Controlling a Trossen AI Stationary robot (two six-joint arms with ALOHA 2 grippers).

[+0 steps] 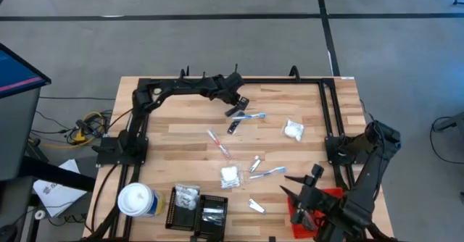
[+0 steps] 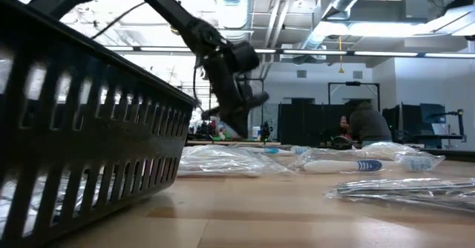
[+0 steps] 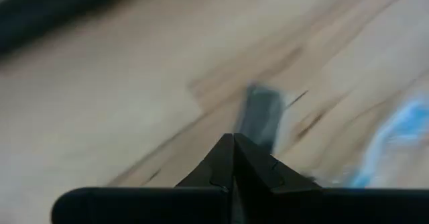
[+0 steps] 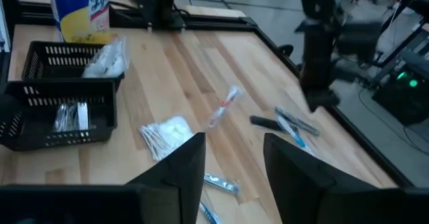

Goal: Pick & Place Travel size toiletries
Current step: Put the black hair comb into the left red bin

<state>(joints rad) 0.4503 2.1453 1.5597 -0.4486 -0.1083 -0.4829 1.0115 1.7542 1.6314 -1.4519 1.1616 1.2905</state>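
The travel size toiletries lie scattered on the wooden table: a dark grey bar (image 1: 233, 127), a blue stick (image 1: 251, 117), a red and white stick (image 1: 217, 142), white puffy packets (image 1: 293, 130) (image 1: 230, 175) and silvery sachets (image 1: 255, 164) (image 1: 257, 206). My left gripper (image 1: 233, 110) is shut and hangs just over the table at the far middle. Its tips (image 3: 233, 150) point down beside the dark grey bar (image 3: 261, 113). My right gripper (image 4: 234, 163) is open and holds nothing. It is raised over the red tray (image 1: 330, 195) at the near right.
Two black ribbed trays (image 1: 185, 206) (image 1: 212, 214) holding packets and sachets stand at the near edge. A white-topped canister (image 1: 138, 200) stands to their left. A black frame (image 1: 330, 111) runs along the table's far and side edges. Bare wood lies at the left middle.
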